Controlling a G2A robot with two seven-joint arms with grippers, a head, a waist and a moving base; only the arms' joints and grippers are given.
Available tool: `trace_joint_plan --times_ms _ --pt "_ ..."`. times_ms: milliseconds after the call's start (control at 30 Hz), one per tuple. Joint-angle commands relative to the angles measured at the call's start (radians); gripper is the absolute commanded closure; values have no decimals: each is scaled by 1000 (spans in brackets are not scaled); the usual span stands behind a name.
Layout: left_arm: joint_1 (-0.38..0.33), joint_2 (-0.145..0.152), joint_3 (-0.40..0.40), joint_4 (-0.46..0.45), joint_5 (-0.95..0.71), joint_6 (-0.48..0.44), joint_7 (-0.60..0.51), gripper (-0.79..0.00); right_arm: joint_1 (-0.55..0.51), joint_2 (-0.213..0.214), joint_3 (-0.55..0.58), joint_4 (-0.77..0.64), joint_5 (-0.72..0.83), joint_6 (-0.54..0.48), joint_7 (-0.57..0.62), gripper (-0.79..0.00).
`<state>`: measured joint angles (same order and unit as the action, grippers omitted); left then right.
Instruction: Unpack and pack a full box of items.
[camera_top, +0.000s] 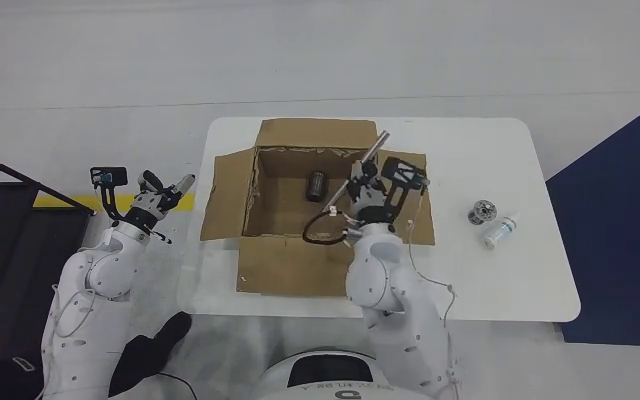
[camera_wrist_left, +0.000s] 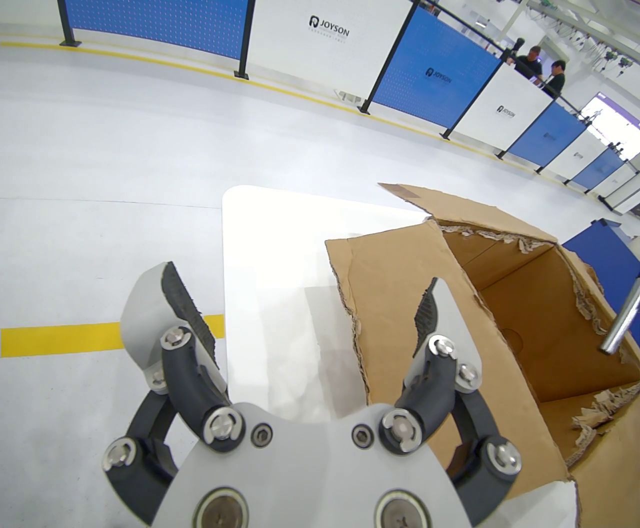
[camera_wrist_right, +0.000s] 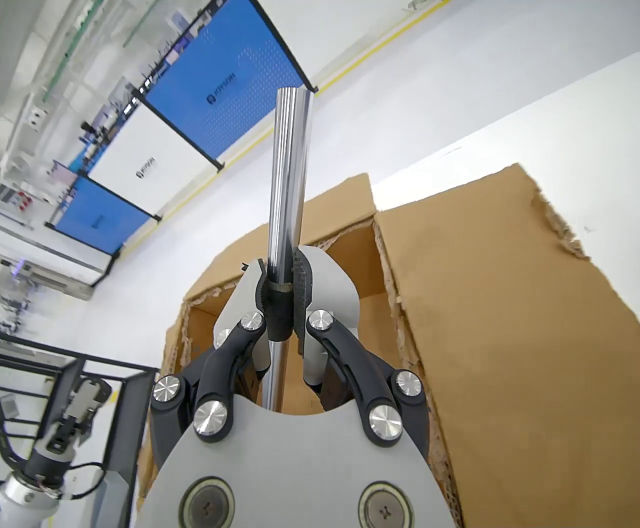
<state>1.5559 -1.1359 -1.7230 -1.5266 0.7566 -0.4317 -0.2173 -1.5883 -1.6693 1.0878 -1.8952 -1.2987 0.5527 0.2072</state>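
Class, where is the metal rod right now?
In the top view, the metal rod sits in the right gripper, slanting over the right side of the cardboard box.

Left gripper gapes wide; right gripper is clamped tight.

The open cardboard box has its flaps spread. A shiny metal rod is clamped in the right gripper, tilted, over the box. A dark cylinder lies inside, near this gripper. A white bottle and a metal spool lie outside, farther off.
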Motion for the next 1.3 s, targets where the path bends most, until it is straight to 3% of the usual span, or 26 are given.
trace_joint_plan --times_ms 0,167,467,733,767,833,900,933,1000,1100,1267 --pt "0 0 0 0 0 0 0 -785 26 -1 -27 50 -52 20 24 0" --pt "0 0 0 0 0 0 0 -785 71 -1 -77 156 -186 31 108 0" --pt "0 0 0 0 0 0 0 -785 173 -21 -91 328 -219 153 178 0" --pt "0 0 0 0 0 0 0 -785 229 -30 -95 405 -301 215 344 0" --pt "0 0 0 0 0 0 0 -785 234 -31 -97 407 -313 213 363 -65" --pt "0 0 0 0 0 0 0 -785 238 -33 -100 406 -331 215 387 -332" --pt "0 0 0 0 0 0 0 -785 237 -35 -103 402 -342 216 403 -391" --pt "0 0 0 0 0 0 0 -785 235 -35 -104 398 -347 216 406 -533" --pt "0 0 0 0 0 0 0 -785 229 -37 -106 383 -354 211 412 -656" --pt "0 0 0 0 0 0 0 -785 209 -36 -105 336 -358 192 417 -754" --pt "0 0 0 0 0 0 0 -785 132 -24 -97 160 -360 130 359 -739"
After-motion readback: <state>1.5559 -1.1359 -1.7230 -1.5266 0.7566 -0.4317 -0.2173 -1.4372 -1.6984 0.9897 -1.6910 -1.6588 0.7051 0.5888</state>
